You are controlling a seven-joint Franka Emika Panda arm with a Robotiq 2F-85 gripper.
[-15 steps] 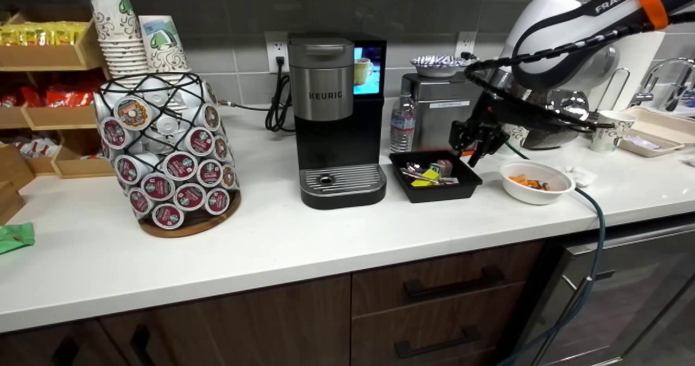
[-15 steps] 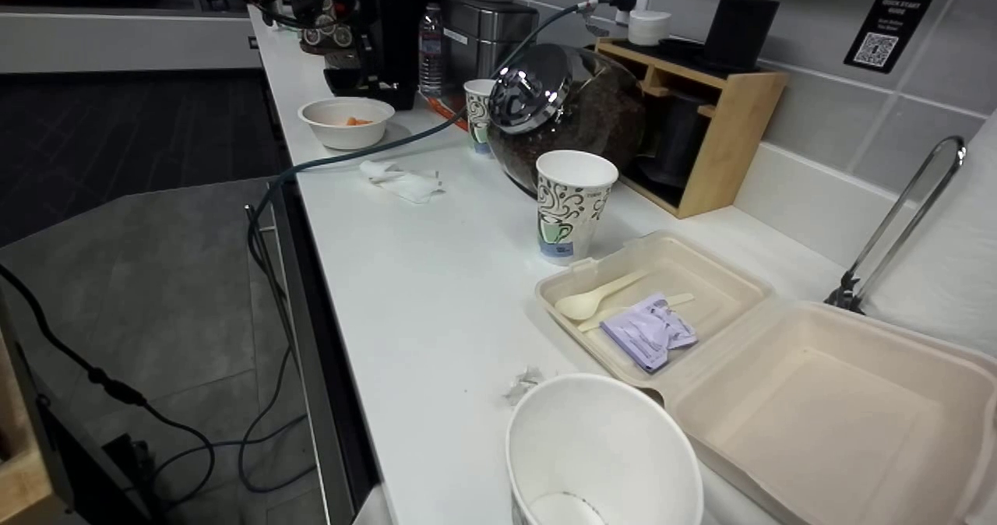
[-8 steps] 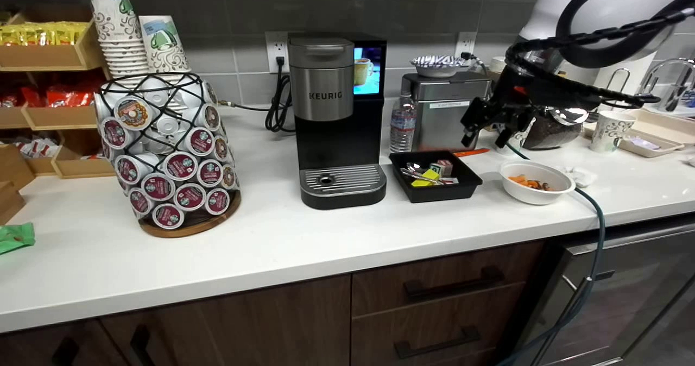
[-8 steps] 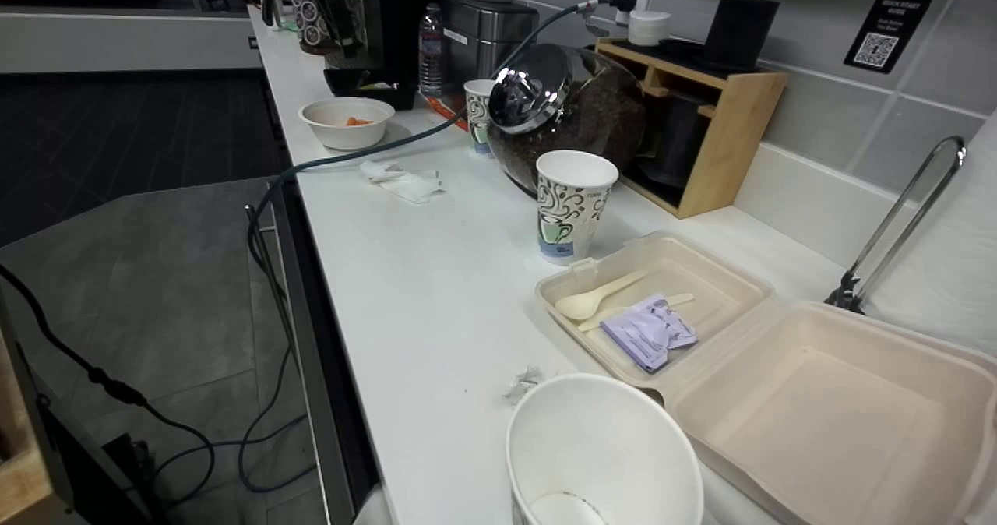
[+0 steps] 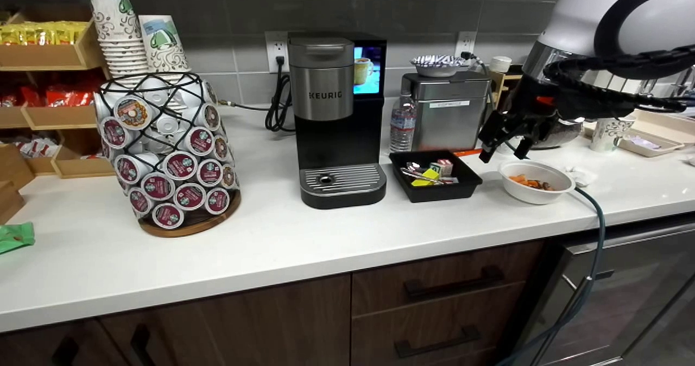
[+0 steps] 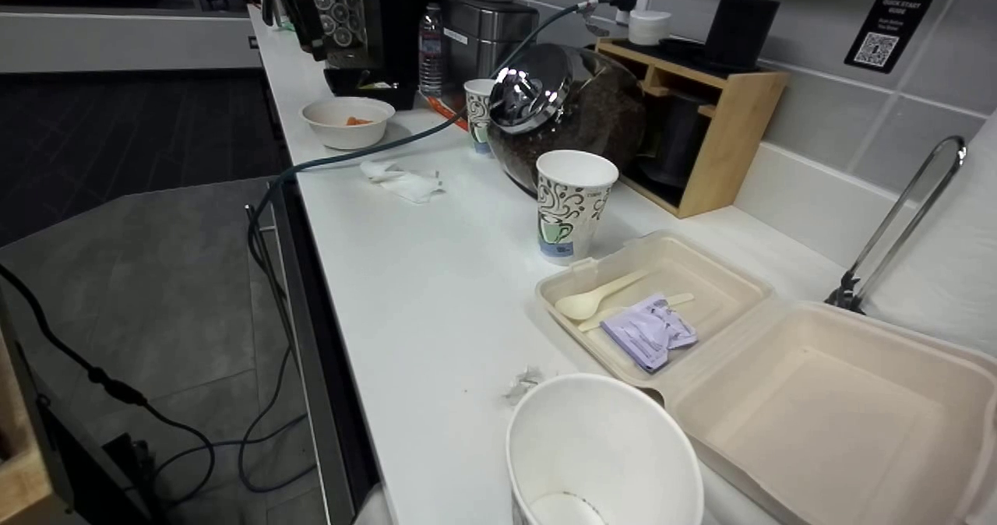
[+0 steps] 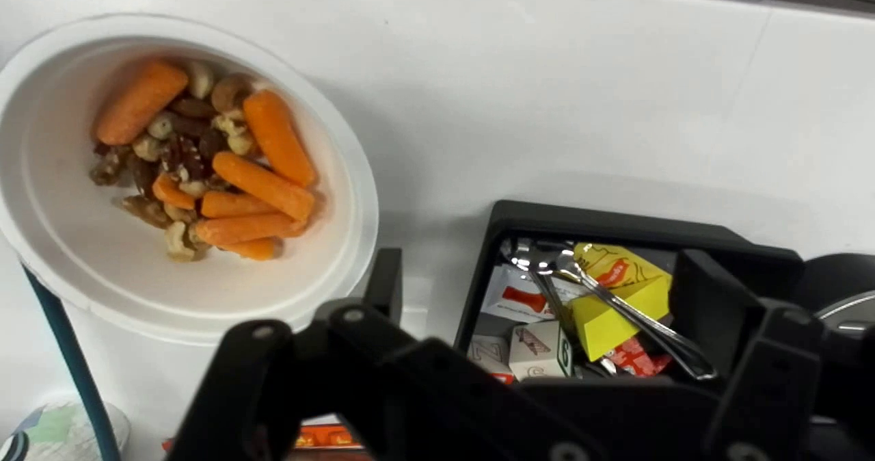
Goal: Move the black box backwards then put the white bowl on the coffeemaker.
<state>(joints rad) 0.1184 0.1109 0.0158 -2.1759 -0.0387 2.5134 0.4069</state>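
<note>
The black box [image 5: 445,193] sits on the counter just right of the coffeemaker [image 5: 326,97], with spoons, yellow and red packets and small tea boxes in it. To its right stands the white bowl [image 5: 535,195], full of carrots and nuts; the wrist view shows this bowl [image 7: 205,290] at the left and the box [image 7: 601,225] at the right. My gripper [image 5: 504,152] hovers above the counter between box and bowl. Its jaws are spread wide with nothing held; seen from the wrist, the gripper [image 7: 547,283] has one finger beside the bowl's rim and the other over the box.
Behind the box are a water bottle [image 5: 403,124] and a silver metal bin [image 5: 450,116]. A teal cable [image 6: 366,151] runs past the bowl, near a crumpled napkin [image 6: 405,182]. A pod rack [image 5: 174,159] stands left of the coffeemaker. A glass jar [image 6: 576,120] and paper cup [image 6: 572,206] stand beyond the bowl.
My gripper has pulled away from the back right edge of the black box and shifted right toward the white bowl, its jaws now wider. The box shows no visible movement.
</note>
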